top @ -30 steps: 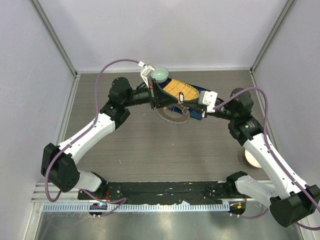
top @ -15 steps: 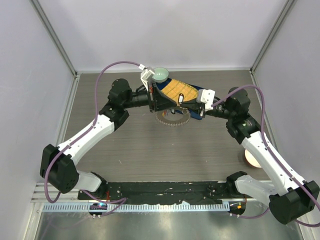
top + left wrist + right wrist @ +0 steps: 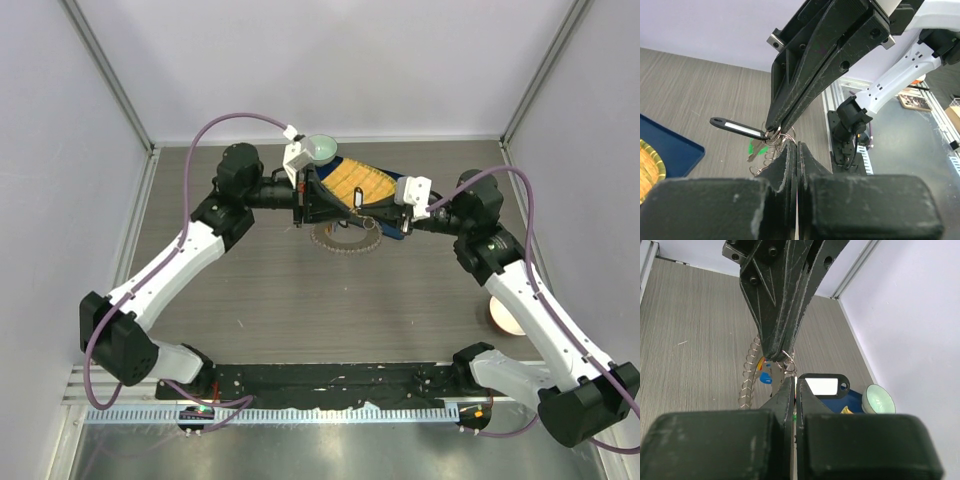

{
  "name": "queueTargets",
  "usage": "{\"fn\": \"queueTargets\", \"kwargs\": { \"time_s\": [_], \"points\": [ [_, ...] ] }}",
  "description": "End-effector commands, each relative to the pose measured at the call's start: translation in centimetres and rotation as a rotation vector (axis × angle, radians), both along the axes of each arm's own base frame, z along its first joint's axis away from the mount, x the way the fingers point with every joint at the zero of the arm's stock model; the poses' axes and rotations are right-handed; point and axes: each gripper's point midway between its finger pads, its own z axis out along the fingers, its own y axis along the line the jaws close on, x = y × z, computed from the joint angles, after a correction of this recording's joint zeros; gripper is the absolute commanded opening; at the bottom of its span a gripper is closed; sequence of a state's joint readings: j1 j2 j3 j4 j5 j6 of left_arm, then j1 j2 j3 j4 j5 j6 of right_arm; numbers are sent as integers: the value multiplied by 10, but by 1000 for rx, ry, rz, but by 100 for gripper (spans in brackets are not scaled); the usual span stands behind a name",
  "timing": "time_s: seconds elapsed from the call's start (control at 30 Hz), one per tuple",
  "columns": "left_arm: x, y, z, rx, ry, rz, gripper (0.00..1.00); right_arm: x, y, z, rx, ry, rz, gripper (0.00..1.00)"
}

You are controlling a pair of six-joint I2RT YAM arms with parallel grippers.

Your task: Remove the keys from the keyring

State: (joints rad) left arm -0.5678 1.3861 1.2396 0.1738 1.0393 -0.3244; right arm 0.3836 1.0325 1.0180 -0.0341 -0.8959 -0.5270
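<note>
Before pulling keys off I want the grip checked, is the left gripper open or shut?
Shut. On the left gripper the fingers meet with no gap, tips pinching the keyring.

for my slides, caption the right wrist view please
Black right claw and black left claw, both shut, meet at the thin metal keyring with a silvery spiral coil.

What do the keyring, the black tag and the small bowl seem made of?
The keyring: thin bare metal, silvery with a glint. The tag: probably matte black plastic, framing a white label insert. The bowl: glossy pale green, either glazed ceramic or smooth plastic; the sheen alone cannot settle which.
</note>
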Motion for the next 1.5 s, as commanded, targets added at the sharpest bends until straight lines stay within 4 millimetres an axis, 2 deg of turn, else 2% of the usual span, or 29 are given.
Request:
{"fn": "queueTargets", "kwargs": {
  "time_s": [0.0, 0.03, 0.07, 0.2, 0.27, 0.6, 1.2, 1.33, 1.47],
  "points": [
    [-23, 7, 16, 36, -136, -126, 0, 21, -11, 16, -4, -50, -96, 1],
    [-21, 7, 9, 63, -102, -120, 0, 20, -11, 16, -5, -49, -90, 1],
    [-19, 7, 8, 67, -106, -111, 0, 19, -10, 20, -3, -54, -82, 1],
    [-13, 6, 6, 85, -126, -95, 0, 17, -9, 15, -20, -39, -64, 1],
    [-8, 6, -4, 124, -122, -83, 0, 17, -9, 18, -21, -49, -64, 1],
    [3, 4, -10, 171, -130, -50, 0, 13, -4, 25, -20, -54, -15, 1],
    [4, -3, -36, 292, -164, -49, 0, 12, 0, 32, 0, -51, 11, 1],
    [-1, -3, -40, 297, -203, -75, 0, 16, 1, 38, 13, -39, 0, 1],
    [-6, -2, -41, 289, -236, -99, 0, 31, 0, 29, -9, 18, -47, 1]
  ]
}}
